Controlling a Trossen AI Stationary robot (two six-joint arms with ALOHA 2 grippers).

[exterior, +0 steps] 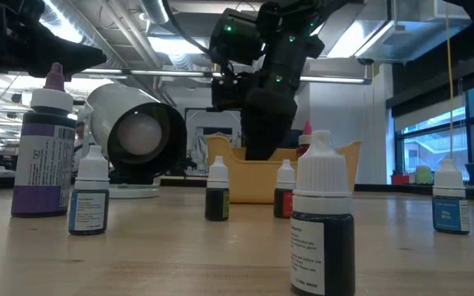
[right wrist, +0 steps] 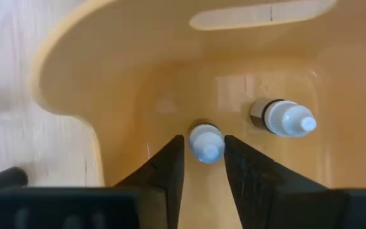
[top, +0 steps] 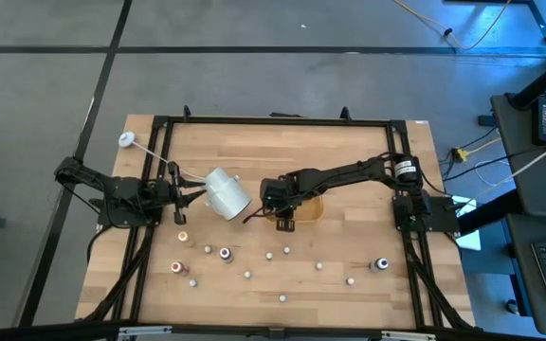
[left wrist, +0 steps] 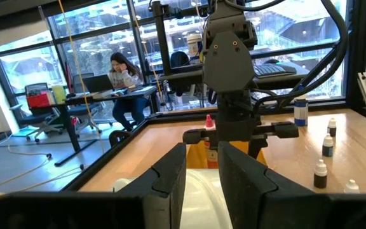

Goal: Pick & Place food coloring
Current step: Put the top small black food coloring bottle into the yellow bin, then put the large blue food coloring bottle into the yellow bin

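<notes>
My right gripper [right wrist: 204, 141] points down into the yellow-orange tray [right wrist: 75, 57], open. Its fingertips stand close on either side of a white-capped food coloring bottle [right wrist: 206, 143], which stands upright on the tray floor. A second bottle [right wrist: 283, 117] stands upright beside it. The tray [top: 309, 206] sits mid-table. Several more small bottles [top: 226, 253] stand along the near half of the table. At the left, my left gripper [top: 186, 194] is level, slightly open and empty, above a large white lamp on a stand. My left gripper holds nothing between its two fingers, coming level from the table's left. The lamp's head is held up off the table with its mouth turned toward the near right.
The tray's raised wall [exterior: 253, 177] rings my right gripper. A tall purple-labelled bottle [exterior: 48, 140] and a dark one [exterior: 319, 214] stand close to the near edge. One bottle [top: 380, 264] stands at the near right. A black frame [top: 273, 120] borders the table.
</notes>
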